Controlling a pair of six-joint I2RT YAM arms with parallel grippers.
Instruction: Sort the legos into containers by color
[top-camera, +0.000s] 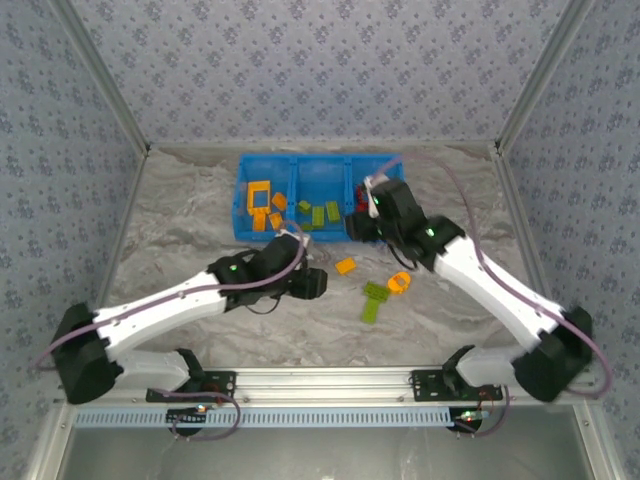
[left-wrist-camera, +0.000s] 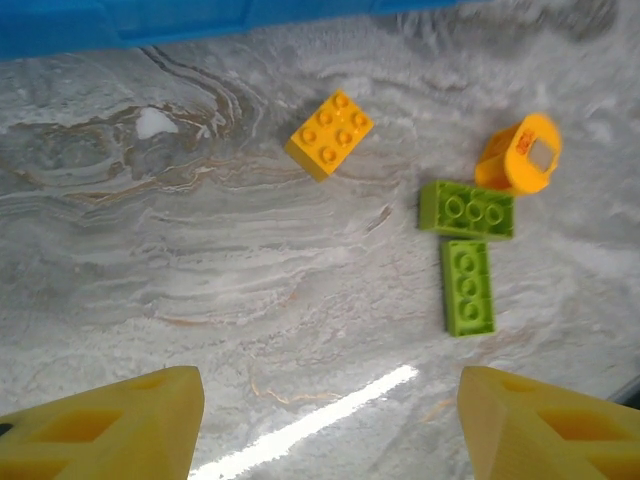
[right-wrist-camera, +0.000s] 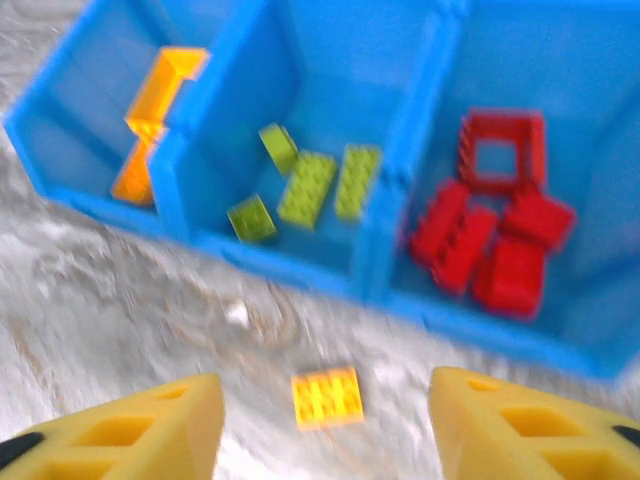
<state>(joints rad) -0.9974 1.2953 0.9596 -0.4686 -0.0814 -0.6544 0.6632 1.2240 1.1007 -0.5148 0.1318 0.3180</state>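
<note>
The blue three-compartment container (top-camera: 321, 162) stands at the back centre of the table. It holds orange legos (right-wrist-camera: 150, 110) on the left, lime green legos (right-wrist-camera: 307, 186) in the middle and red legos (right-wrist-camera: 492, 222) on the right. Loose on the table are an orange brick (top-camera: 346, 266), an orange frame (top-camera: 399, 283) and two green bricks (top-camera: 374, 300). My left gripper (top-camera: 318, 283) is open and empty left of them; in its wrist view (left-wrist-camera: 330, 435) the orange brick (left-wrist-camera: 330, 133) lies ahead. My right gripper (right-wrist-camera: 325, 435) is open over the table at the container's front wall, above the orange brick (right-wrist-camera: 327, 397).
Patterned walls and metal frame posts (top-camera: 100, 110) close in the marble table top (top-camera: 180, 230) on three sides. The container's front wall (left-wrist-camera: 150, 20) runs along the top of the left wrist view. The right arm's cable (top-camera: 470, 215) loops over the table's right side.
</note>
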